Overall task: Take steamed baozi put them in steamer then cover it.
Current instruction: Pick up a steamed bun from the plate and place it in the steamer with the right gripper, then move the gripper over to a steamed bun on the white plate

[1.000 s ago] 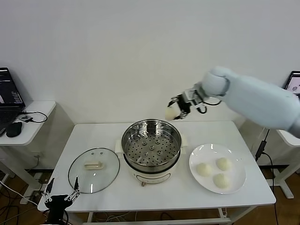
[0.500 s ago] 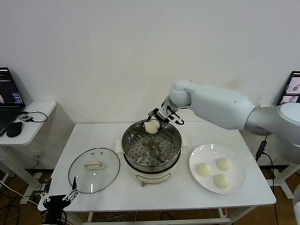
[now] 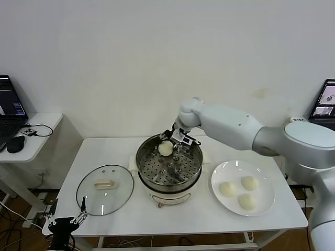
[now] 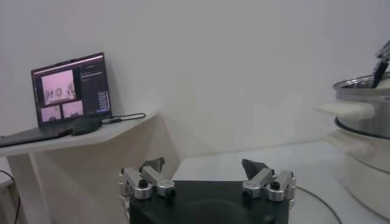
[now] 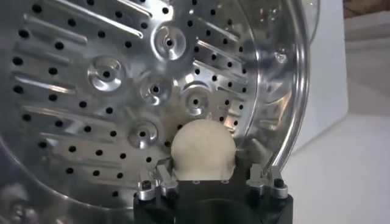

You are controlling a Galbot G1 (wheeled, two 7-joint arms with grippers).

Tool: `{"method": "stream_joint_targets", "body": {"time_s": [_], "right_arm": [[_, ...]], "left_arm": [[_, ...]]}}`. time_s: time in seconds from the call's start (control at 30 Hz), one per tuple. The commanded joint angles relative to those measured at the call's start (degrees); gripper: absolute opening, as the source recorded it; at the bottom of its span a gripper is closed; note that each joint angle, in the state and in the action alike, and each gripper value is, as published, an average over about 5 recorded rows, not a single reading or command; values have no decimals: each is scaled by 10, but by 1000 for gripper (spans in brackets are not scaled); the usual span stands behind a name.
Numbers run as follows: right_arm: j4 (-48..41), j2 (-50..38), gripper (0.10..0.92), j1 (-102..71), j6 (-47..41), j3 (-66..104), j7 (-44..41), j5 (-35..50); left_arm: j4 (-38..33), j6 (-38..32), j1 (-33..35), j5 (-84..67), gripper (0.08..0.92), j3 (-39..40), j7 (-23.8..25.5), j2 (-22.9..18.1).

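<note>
Since a second ago we're swinging the right end effector [image 3: 170,147] down into the steamer [image 3: 169,163], fingers loosening around the bun [image 3: 165,148] at the tray's back edge. Next: let go, fetch another from the plate [image 3: 264,203].

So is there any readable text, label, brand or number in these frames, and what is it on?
None can be read.
Laptop screen on the side desk: shows windows and small lines of text, too small and blurred to read.
Second screen at the right edge of the head view: pictures only, no legible words.
Steamer, cover, plate: no label or brand visible.
</note>
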Motion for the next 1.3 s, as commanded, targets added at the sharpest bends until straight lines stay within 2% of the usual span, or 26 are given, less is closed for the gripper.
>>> {"method": "stream_joint_targets", "body": {"time_s": [0.03, 0.13, 0.27, 0.47, 0.73, 0.87, 1.0, 1.3], "right_arm": [[-21, 11, 702, -6, 33, 5, 17, -41], [-2, -1, 776, 10, 27, 3, 13, -6], [54, -35, 818, 54, -17, -4, -10, 75], [210, -154, 823, 144, -213, -38, -91, 217], [387, -371, 823, 203, -403, -70, -110, 291], [455, -480, 823, 191, -428, -77, -101, 302], [486, -541, 823, 165, -425, -85, -94, 274], [470, -558, 823, 28, -417, -46, -67, 207]], "left_arm": [[-5, 1, 2, 0, 823, 1, 0, 0], [-6, 1, 2, 0, 823, 2, 0, -1], [-6, 2, 3, 0, 823, 3, 0, -1], [-10, 9, 4, -4, 823, 2, 1, 6], [-9, 13, 2, -9, 823, 1, 1, 23], [-3, 10, 0, -9, 823, 4, 1, 31], [4, 7, -3, -11, 823, 4, 2, 37], [2, 10, -6, -9, 823, 0, 3, 35]]}}
